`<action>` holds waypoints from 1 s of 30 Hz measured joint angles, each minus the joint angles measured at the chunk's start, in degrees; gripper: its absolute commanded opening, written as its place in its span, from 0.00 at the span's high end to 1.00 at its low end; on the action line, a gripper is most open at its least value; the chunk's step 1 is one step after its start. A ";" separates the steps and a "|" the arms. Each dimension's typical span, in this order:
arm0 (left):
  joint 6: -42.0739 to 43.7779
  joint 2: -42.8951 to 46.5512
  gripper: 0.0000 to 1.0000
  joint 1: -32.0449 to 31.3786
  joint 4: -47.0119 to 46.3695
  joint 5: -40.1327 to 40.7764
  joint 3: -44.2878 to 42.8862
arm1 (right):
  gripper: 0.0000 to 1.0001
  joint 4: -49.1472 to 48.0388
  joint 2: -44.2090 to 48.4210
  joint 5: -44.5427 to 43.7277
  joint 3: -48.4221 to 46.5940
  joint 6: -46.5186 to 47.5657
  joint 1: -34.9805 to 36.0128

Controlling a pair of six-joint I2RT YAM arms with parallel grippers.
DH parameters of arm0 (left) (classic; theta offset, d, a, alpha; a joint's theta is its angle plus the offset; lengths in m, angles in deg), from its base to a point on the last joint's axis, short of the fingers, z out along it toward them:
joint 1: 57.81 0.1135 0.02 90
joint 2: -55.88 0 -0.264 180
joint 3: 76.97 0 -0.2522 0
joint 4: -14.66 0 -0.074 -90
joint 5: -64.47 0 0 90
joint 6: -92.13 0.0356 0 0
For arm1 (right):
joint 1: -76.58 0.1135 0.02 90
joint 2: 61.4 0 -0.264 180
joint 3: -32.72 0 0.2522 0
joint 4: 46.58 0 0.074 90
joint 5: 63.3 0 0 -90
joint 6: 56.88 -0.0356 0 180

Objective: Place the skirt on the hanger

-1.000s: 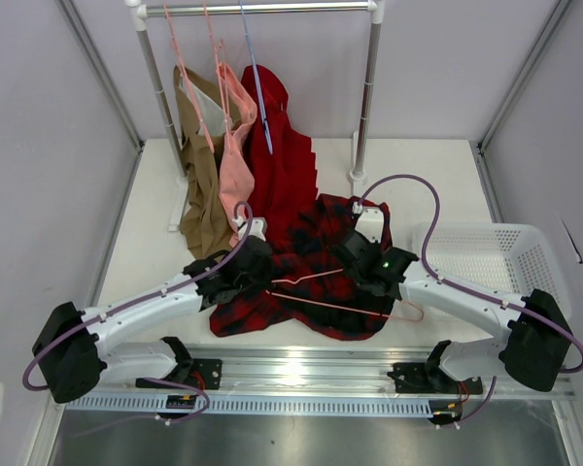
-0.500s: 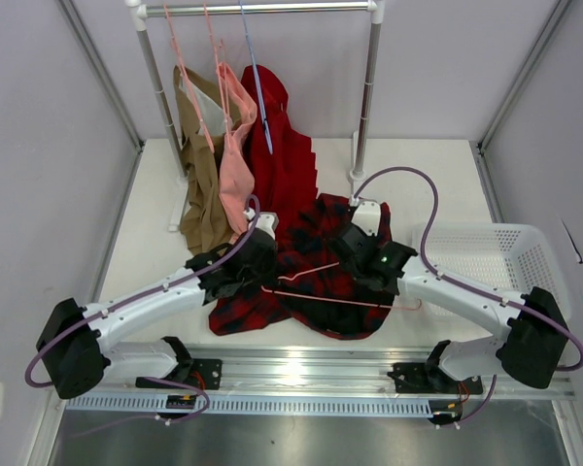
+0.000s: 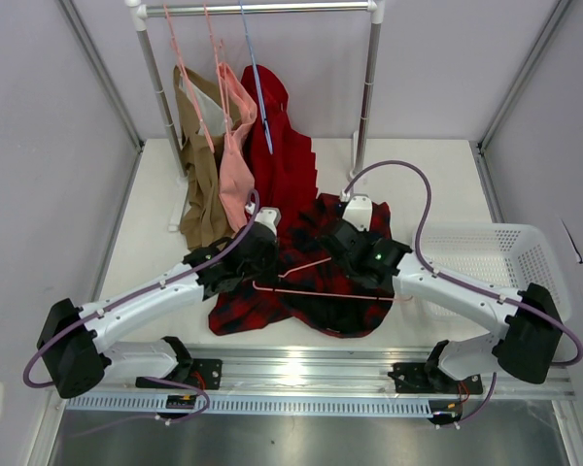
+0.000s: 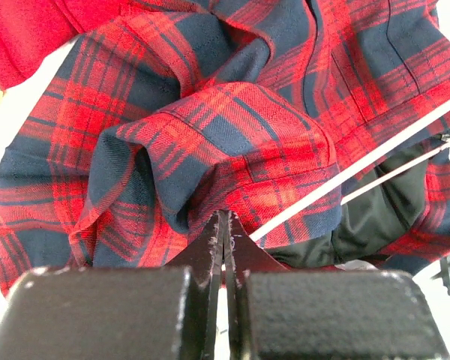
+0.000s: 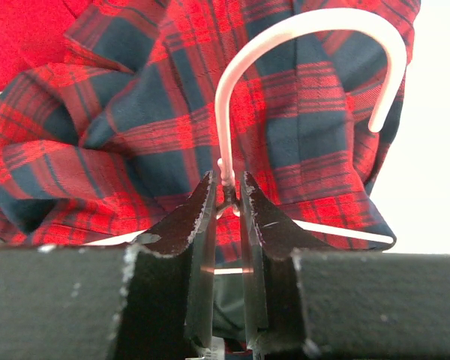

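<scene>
White tabletop (image 3: 146, 243) carries the skirt (image 3: 243, 309), red garment (image 3: 287, 165) touching its far edge.

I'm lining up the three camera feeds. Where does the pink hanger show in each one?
Top external: the hanger lies across the skirt, centre, between the two arms.
Left wrist: its bar slants up across the right half.
Right wrist: its hook arches up the centre, stem in the right gripper.
Shared landmark: the tartan skirt, behind the hanger in all three.
</scene>
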 measured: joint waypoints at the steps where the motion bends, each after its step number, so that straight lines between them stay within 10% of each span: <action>1: 0.09 0.00 1.00 0.00 0.15 -0.13 -0.07 | 1.00 0.00 -0.44 -0.17 -0.50 0.00 0.22; 13: 1.11 -0.31 1.00 0.15 1.62 -0.70 -0.42 | 1.00 2.62 -3.89 -2.51 -7.04 1.05 3.10; 30: 2.93 1.01 0.58 0.15 -0.66 -2.54 -2.29 | 1.00 5.14 -4.55 -3.02 -11.30 2.34 4.33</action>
